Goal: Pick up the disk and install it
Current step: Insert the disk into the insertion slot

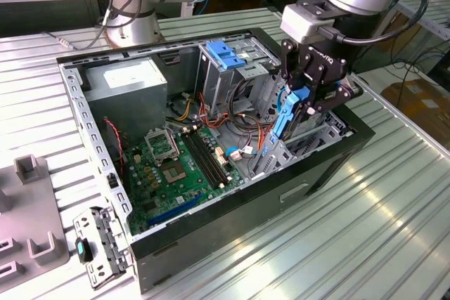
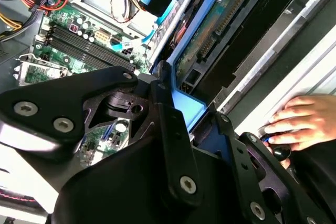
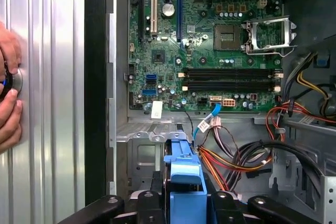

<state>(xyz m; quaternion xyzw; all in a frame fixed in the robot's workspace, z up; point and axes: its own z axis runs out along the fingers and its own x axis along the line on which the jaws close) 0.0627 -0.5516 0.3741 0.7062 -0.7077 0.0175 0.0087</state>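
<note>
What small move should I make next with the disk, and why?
Probably ease it slowly straight down. The gripper is shut on the disk, held on edge, and its lower end seems to be at the mouth of the bay, with most of it above and not yet seated.

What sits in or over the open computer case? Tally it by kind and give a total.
disk, gripped in the tool: 1
tool: 1
motherboard: 1
grey power supply box: 1
blue latch on the drive cage: 1
Total: 5
</note>
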